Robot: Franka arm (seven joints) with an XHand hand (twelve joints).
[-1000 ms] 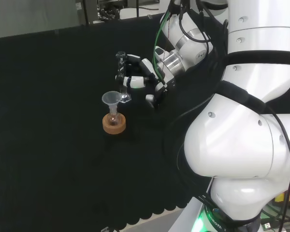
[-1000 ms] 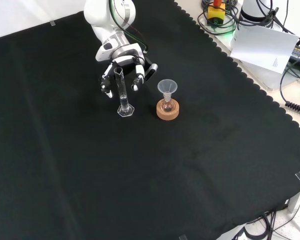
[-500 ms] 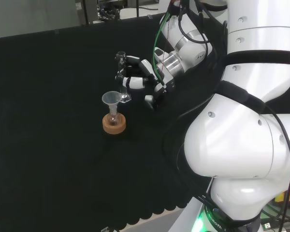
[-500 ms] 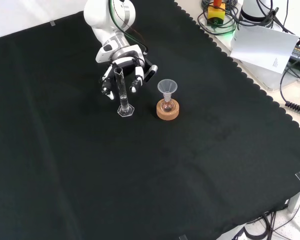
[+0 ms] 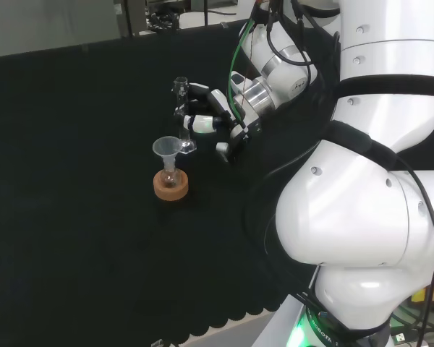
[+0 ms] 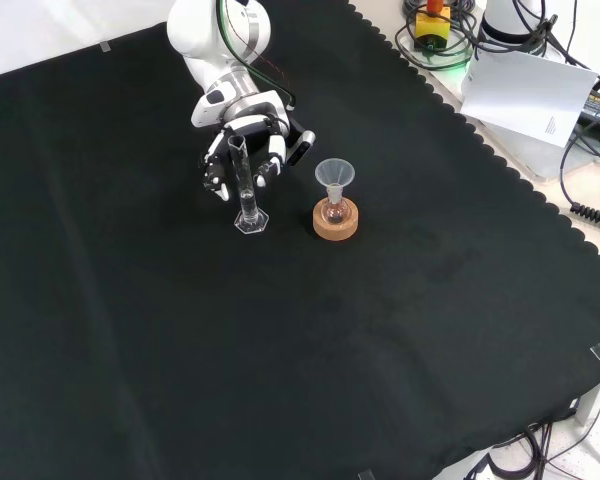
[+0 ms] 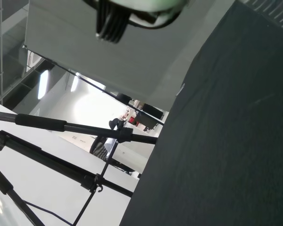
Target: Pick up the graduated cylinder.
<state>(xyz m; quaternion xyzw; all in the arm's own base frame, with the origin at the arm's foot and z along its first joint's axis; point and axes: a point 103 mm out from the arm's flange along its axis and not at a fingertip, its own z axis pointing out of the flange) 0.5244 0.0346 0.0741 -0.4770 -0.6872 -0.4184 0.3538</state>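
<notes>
Your clear glass cylinder [image 6: 245,187] stands upright on its flat hexagonal foot on the counter [image 6: 400,330] with its black cloth. The black-and-white robot hand [image 6: 242,140] sits right behind it, fingers [image 6: 276,157] spread and relaxed on either side of the tube, not closed on it. Just right in the front view, a cork ring [image 6: 336,222] carries a small round flask [image 6: 332,210] with a clear funnel [image 6: 334,176].

Front view: graduated cylinder [image 6: 246,190] is stood upright on the worktop [image 6: 310,330], left of the flask [image 6: 333,211] seated in its cork stand [image 6: 336,223]; funnel [image 6: 334,177] is set in the flask; hand [image 6: 242,140] is placed just behind the cylinder
</notes>
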